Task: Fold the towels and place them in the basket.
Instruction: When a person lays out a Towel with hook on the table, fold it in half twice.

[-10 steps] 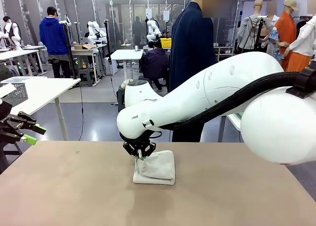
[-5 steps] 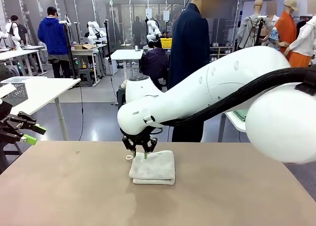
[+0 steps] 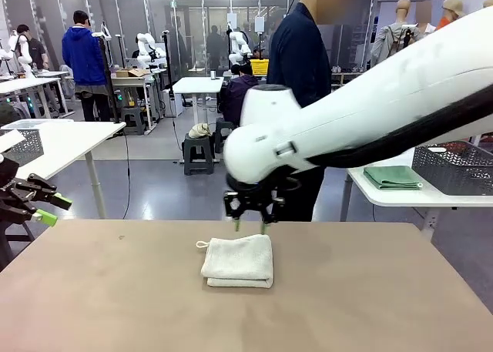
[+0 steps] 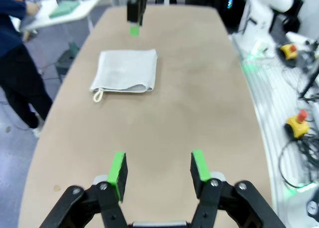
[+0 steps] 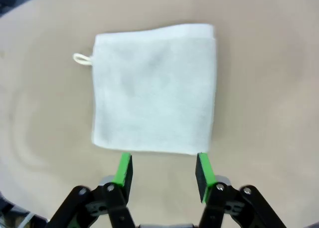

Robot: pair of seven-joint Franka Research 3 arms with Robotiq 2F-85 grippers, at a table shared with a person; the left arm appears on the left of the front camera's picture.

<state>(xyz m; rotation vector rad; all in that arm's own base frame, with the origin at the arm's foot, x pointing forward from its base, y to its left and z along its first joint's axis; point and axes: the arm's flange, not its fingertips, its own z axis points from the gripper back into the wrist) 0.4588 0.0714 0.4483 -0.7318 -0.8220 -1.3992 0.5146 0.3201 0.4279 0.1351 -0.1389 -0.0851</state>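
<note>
A cream-white towel [image 3: 239, 261] lies folded flat in the middle of the table, its corner loop [image 5: 82, 59] sticking out to one side. My right gripper [image 3: 249, 225] hangs open well above the towel, nothing between its green pads [image 5: 124, 170]. At the table's left edge my left gripper [image 3: 46, 209] stands open and empty; in its wrist view [image 4: 159, 169] the towel [image 4: 125, 71] lies well ahead. A green towel [image 3: 393, 176] lies folded on a side table at the right, next to the dark grey basket [image 3: 454, 165].
A person [image 3: 300, 59] in dark clothes stands at the far side of the table. A paler lattice basket [image 3: 27, 144] sits on another table at the left. The tabletop [image 3: 115, 290] around the towel is bare.
My right gripper has opened, let go of the cream towel, risen and shifted right. The towel's lifted side has dropped, so it lies flat and folded. The left arm has not moved.
</note>
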